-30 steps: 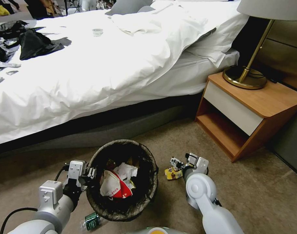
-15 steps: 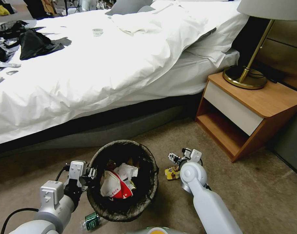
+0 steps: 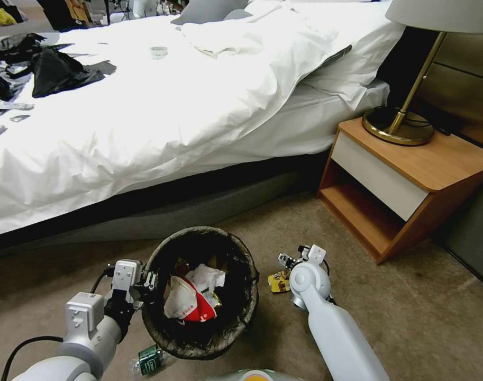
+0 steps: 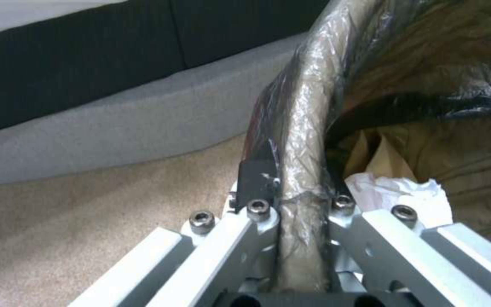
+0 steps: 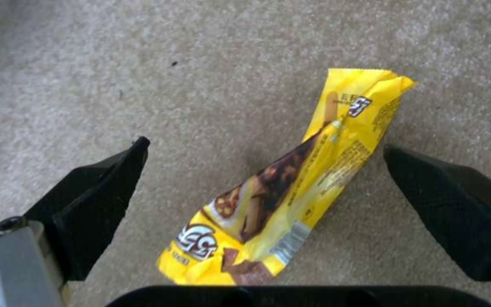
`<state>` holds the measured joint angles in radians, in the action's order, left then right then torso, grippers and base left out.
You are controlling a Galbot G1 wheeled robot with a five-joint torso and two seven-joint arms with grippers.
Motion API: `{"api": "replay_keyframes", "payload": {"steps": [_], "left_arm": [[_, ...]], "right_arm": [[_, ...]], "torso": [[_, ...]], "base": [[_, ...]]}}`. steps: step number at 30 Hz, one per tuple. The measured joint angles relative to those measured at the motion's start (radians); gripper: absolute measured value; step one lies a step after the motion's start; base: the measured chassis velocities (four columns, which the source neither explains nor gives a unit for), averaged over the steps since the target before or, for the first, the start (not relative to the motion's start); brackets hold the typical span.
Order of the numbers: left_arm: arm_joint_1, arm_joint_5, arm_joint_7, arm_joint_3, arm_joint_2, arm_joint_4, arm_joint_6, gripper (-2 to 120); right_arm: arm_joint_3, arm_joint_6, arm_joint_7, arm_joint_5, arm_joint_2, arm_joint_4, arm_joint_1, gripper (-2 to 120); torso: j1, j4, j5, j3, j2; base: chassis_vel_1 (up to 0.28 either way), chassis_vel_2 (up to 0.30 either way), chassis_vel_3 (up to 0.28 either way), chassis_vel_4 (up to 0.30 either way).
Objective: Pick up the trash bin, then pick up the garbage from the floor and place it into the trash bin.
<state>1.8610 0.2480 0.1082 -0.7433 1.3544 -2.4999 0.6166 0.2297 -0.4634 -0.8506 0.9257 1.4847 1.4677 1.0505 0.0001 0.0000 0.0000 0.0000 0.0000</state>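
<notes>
Right tool (image 5: 265, 170): fingers spread wide, pointed down over a yellow snack wrapper (image 5: 291, 187) lying flat on the beige carpet (image 3: 421, 317), just right of the trash bin (image 3: 201, 293). Left tool (image 4: 302, 204): clamped on the bin's bag-wrapped rim, at the bin's left. Bin holds a red-and-white carton (image 3: 188, 304) and tissue (image 3: 207, 276). Beyond the bin: bed (image 3: 172, 106); to its right, nightstand (image 3: 405, 180).

A wide bed (image 3: 162, 106) with rumpled white bedding fills the far left, dark clothes (image 3: 56, 71) lying on it. At the right stands a wooden nightstand (image 3: 410, 180) carrying a brass lamp (image 3: 405, 121) before a dark panelled wall (image 3: 463, 74). Beige carpet (image 3: 410, 317) covers the near floor.
</notes>
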Motion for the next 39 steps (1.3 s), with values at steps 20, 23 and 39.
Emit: {"api": "replay_keyframes", "payload": {"steps": [20,23,39], "left_arm": [[0.005,0.001,0.001,-0.001,-0.001,0.0,0.0,1],[0.005,0.001,0.001,-0.001,0.0,0.0,0.0,1],[0.0,0.001,0.002,0.0,0.0,0.0,-0.001,1]], "right_arm": [[0.019,0.033,0.017,-0.003,0.035,-0.128,-0.044,100],[0.021,0.038,0.021,-0.003,0.034,-0.135,-0.044,99],[0.024,0.055,0.04,-0.006,0.035,-0.158,-0.044,42]], "torso": [[0.0,0.0,0.0,0.0,0.0],[0.0,0.0,0.0,0.0,0.0],[0.0,0.0,0.0,0.0,0.0]], "base": [[0.0,0.0,0.0,0.0],[0.0,0.0,0.0,0.0],[0.0,0.0,0.0,0.0]]}}
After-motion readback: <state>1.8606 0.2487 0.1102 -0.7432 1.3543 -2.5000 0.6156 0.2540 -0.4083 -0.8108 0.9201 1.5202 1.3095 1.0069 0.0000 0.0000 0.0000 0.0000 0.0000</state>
